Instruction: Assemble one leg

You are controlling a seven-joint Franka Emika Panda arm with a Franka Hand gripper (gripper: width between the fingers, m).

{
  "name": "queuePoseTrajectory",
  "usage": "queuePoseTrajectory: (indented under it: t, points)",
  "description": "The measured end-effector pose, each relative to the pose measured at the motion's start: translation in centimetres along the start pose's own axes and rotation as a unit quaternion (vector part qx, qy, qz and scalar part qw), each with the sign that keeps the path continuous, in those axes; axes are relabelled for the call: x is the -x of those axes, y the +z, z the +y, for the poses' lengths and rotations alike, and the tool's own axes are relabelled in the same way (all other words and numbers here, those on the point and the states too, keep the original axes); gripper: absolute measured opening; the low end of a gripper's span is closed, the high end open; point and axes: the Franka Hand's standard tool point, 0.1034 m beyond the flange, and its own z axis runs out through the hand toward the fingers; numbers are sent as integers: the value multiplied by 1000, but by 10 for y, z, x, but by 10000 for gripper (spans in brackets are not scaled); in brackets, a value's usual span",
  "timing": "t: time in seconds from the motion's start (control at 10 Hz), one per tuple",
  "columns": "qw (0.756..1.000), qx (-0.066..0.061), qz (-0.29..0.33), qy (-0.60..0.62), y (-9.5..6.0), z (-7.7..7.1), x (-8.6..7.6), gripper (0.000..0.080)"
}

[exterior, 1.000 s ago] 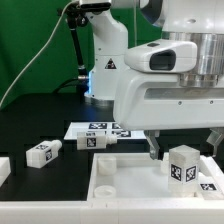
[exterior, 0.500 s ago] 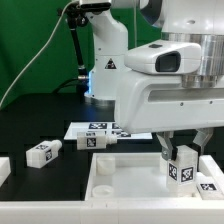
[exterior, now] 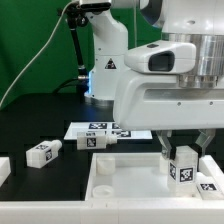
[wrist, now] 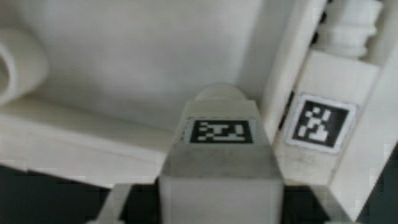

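Observation:
A leg (exterior: 183, 167), a stubby white block with a square tag, stands upright on the large white tray-like piece (exterior: 120, 185) at the exterior view's right. My gripper (exterior: 183, 156) is down over it, with one finger on each side and both against its sides. In the wrist view the leg (wrist: 222, 140) fills the gap between the jaws of the gripper (wrist: 222, 205), its tag facing the camera. The jaws are shut on this leg.
Another tagged leg (exterior: 210, 186) lies beside the tray-like piece just right of the held one and shows in the wrist view (wrist: 317, 122). Two loose legs (exterior: 43, 153) (exterior: 98, 140) lie on the black table. The marker board (exterior: 112, 129) lies behind them. The robot base (exterior: 105, 60) stands at the back.
The gripper's fingers already flanked the leg, and they have closed in on its sides. The leg stands in the same place.

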Motion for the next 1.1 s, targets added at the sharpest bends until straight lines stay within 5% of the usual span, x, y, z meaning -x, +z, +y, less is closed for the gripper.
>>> queuePoseTrajectory:
  t: [0.3, 0.9, 1.1]
  points:
    - [984, 1, 1, 179, -1, -3, 0, 284]
    - [895, -7, -14, 446, 0, 10, 10, 284]
    - [894, -2, -15, 448, -3, 11, 10, 345]
